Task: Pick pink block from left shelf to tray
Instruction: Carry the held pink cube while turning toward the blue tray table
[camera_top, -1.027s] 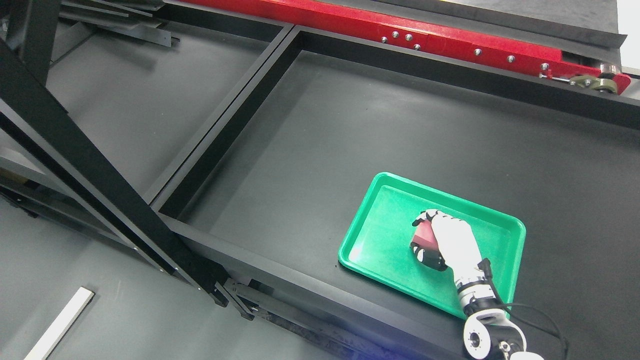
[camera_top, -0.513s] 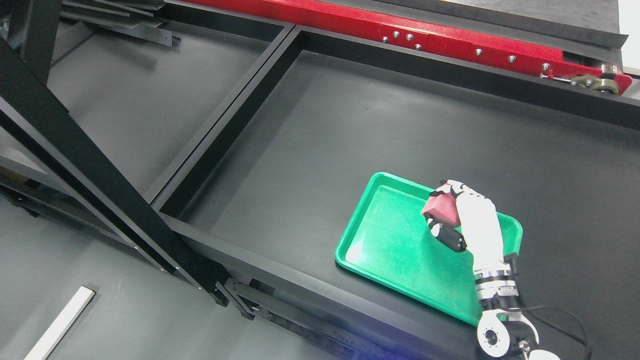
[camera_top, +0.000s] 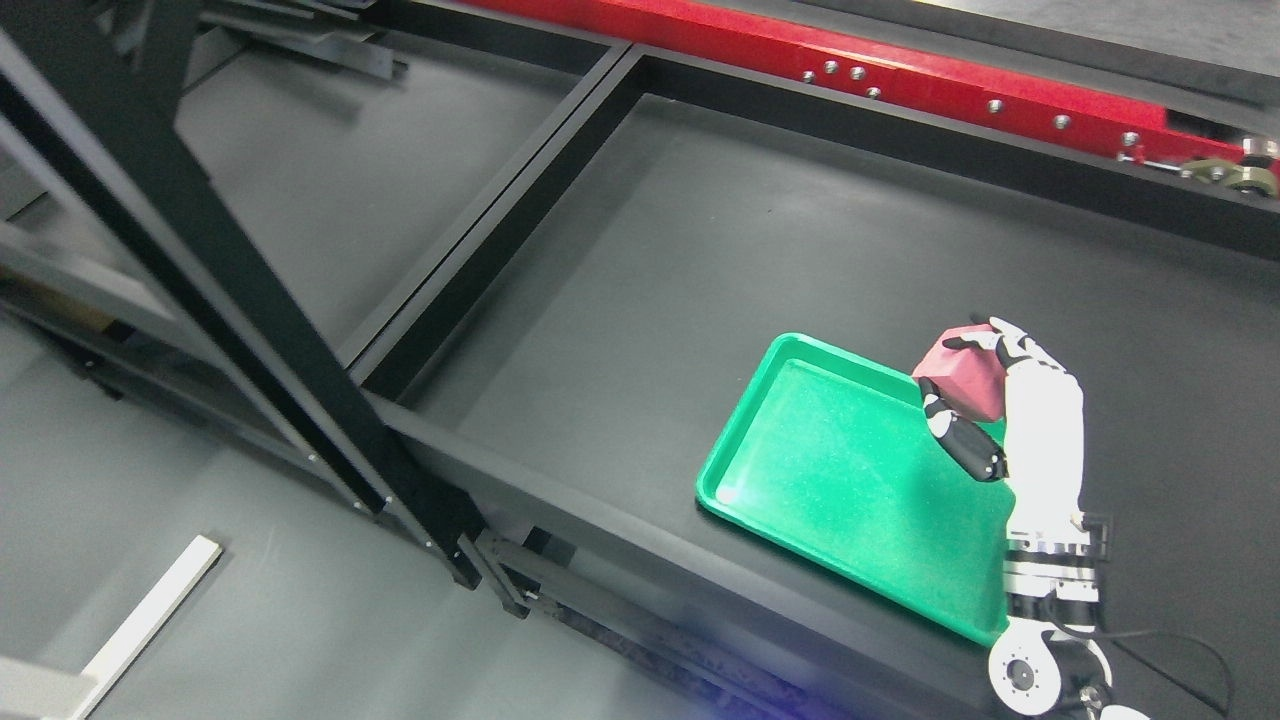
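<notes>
The right hand (camera_top: 985, 400) is gripping the pink block (camera_top: 960, 380), with its fingers (camera_top: 965, 445) curling around the block's lower side and the other fingertips pressing on its top edge. The white forearm is running up from the frame's bottom edge at about five o'clock, so the arm is entering from the right. The block is sitting in that grasp, tilted, over the far right corner of the green tray (camera_top: 830, 470), overlapping the tray's rim at roughly two o'clock from the tray's middle. Whether the block is touching the rim or hanging clear above it cannot be told from this view.

The tray is lying on the dark surface (camera_top: 760, 260), inside a large black-framed bay, near that bay's front rail. The tray's floor is showing bare green with a small bright glare spot near its left corner.

A black diagonal beam (camera_top: 230, 270) is crossing the left part of the view from eleven o'clock down towards six o'clock. A second framed bay (camera_top: 330, 190) is lying to the left of the first, at about ten o'clock from the tray, divided from it by a black rail. A red rail (camera_top: 900, 80) with bolts is running along the far edge at twelve to one o'clock. A white strip (camera_top: 150, 610) is lying on the floor at seven o'clock.
</notes>
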